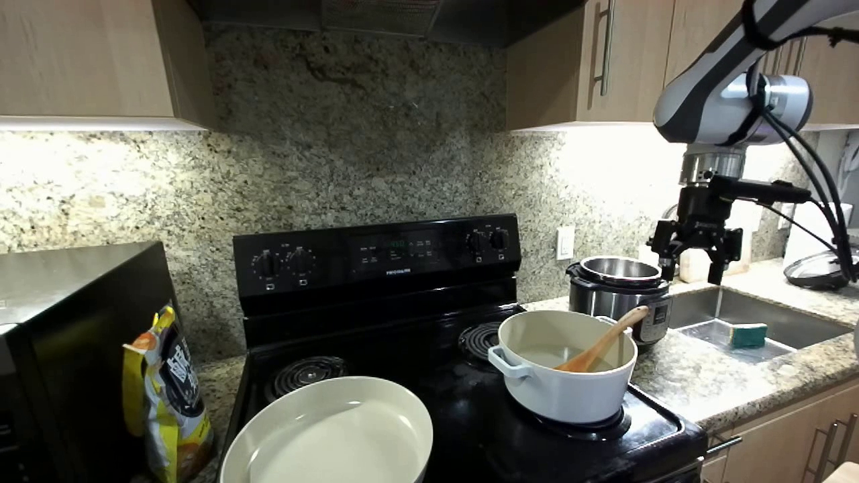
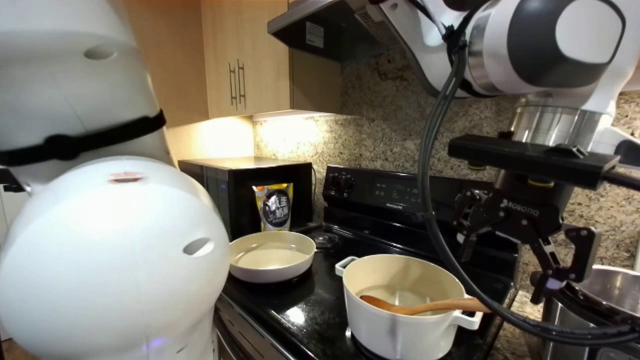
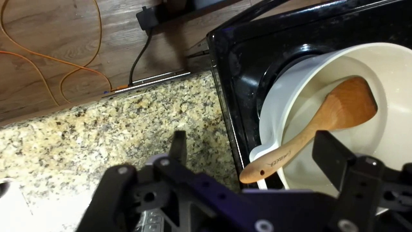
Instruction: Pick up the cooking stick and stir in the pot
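Note:
The cooking stick (image 3: 299, 140), a wooden spatula with a flat blade, leans in the white pot (image 1: 564, 392). Its blade rests inside on the pot's floor, while the handle crosses the rim beside a side handle and sticks out toward the counter. Both exterior views show the pot on the stove, with the stick (image 2: 425, 306) tilted in it. My gripper (image 1: 691, 270) hangs above the stick's handle end, pointing down and apart from it. In the wrist view its fingers (image 3: 328, 154) stand wide apart, the handle end appearing between them from above, and nothing is held.
A steel electric cooker (image 1: 617, 305) stands on the counter close behind the pot. A wide pale pan (image 2: 272, 270) sits on the stove's far side, near a snack bag (image 1: 176, 402). Beyond the cooker lies the sink with a green sponge (image 1: 748, 335). Cabinets and a hood hang overhead.

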{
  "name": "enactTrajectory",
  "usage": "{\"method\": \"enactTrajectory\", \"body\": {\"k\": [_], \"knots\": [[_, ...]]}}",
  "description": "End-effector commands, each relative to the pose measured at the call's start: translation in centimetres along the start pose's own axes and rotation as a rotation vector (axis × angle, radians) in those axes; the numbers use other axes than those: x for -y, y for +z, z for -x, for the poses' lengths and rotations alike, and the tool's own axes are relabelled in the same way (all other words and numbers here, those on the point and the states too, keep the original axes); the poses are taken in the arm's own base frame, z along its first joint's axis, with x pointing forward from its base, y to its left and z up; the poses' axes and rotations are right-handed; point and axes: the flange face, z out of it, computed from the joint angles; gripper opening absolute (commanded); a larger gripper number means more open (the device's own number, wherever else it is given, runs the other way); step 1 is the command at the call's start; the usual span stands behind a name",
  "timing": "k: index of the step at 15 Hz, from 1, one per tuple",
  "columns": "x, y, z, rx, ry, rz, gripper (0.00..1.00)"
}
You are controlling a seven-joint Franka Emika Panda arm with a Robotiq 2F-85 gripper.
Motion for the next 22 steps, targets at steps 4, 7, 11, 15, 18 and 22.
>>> {"method": "enactTrajectory", "body": {"k": [4, 7, 11, 15, 18, 22], "knots": [[-1.5, 4.7, -4.6, 0.117, -0.121, -0.069, 1.00], [-1.5, 6.1, -6.2, 0.133, -0.168, -0.115, 1.00], [-0.8, 7.2, -8.3, 0.144, -0.267, -0.195, 1.00], [-1.0, 7.6, -10.0, 0.157, -0.302, -0.255, 1.00], [-1.9, 8.3, -11.0, 0.171, -0.292, -0.282, 1.00], [-1.5, 9.6, -12.1, 0.204, -0.328, -0.305, 1.00]]}}
